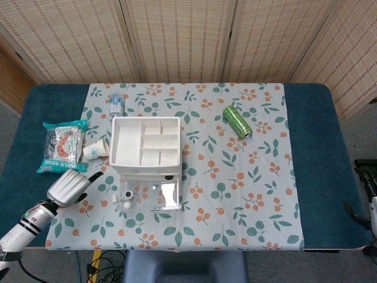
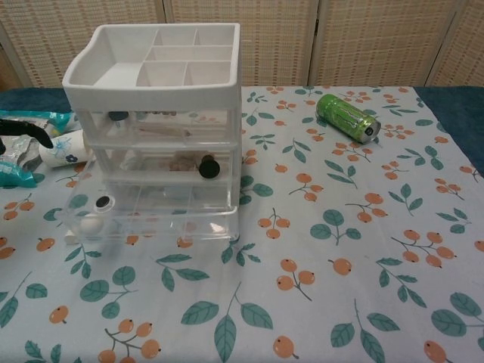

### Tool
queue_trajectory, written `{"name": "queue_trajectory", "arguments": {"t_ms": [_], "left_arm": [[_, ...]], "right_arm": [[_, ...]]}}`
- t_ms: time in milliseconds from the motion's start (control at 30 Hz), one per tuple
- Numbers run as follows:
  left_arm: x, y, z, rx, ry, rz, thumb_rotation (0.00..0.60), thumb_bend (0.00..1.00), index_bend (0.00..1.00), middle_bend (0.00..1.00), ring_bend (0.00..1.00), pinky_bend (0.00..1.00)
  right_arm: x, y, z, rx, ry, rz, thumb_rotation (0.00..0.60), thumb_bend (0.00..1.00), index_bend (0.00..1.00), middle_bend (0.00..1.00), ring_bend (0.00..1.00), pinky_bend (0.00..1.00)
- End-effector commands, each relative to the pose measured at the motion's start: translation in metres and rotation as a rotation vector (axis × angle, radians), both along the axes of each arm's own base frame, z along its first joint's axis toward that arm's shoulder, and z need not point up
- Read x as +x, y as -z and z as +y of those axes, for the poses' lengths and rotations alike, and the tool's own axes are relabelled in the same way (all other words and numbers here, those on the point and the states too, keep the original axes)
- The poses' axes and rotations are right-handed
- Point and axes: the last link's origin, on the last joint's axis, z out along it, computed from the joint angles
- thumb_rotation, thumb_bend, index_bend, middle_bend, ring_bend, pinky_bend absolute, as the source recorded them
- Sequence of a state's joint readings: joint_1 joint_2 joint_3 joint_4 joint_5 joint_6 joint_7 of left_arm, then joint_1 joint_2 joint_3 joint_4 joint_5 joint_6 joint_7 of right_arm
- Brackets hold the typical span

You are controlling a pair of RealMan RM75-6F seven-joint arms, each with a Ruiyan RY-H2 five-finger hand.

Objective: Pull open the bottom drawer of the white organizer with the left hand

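With the bottom drawer (image 2: 147,215) standing out at frame left under the organizer (image 1: 145,141), the empty, loosely spread left hand (image 1: 68,187) could bump the cup (image 1: 95,151) beside it.

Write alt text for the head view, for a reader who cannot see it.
A white organizer stands on a floral cloth, its clear bottom drawer pulled out toward the camera. The left hand hovers off to its left, holding nothing. A green can lies to the right; snacks, a cup and a bottle sit left.
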State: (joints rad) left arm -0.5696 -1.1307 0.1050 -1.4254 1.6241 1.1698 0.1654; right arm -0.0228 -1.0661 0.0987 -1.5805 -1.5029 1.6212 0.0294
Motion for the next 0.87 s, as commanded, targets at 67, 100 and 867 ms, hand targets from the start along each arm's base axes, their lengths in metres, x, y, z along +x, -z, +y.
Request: {"name": "queue_trajectory", "arguments": {"t_ms": [67, 100, 867], "left_arm": [[-0.016, -0.033, -0.01, 0.185, -0.109, -0.09, 0.6, 0.24, 0.25, 0.77, 0.79, 0.95], [-0.019, -0.038, -0.012, 0.221, -0.13, -0.103, 0.6, 0.24, 0.26, 0.74, 0.77, 0.93], [-0.036, -0.044, -0.092, 0.448, -0.37, -0.302, 0.6, 0.21, 0.03, 0.19, 0.22, 0.26]], "right_arm": [[0.0, 0.001, 0.0, 0.011, 0.002, 0.0, 0.6, 0.28, 0.12, 0.18, 0.18, 0.17], [0.0, 0.002, 0.0, 0.019, 0.003, 0.002, 0.6, 0.28, 0.12, 0.18, 0.18, 0.17], [0.012, 0.021, -0.011, 0.157, -0.046, -0.045, 0.6, 0.27, 0.12, 0.16, 0.11, 0.17]]}}
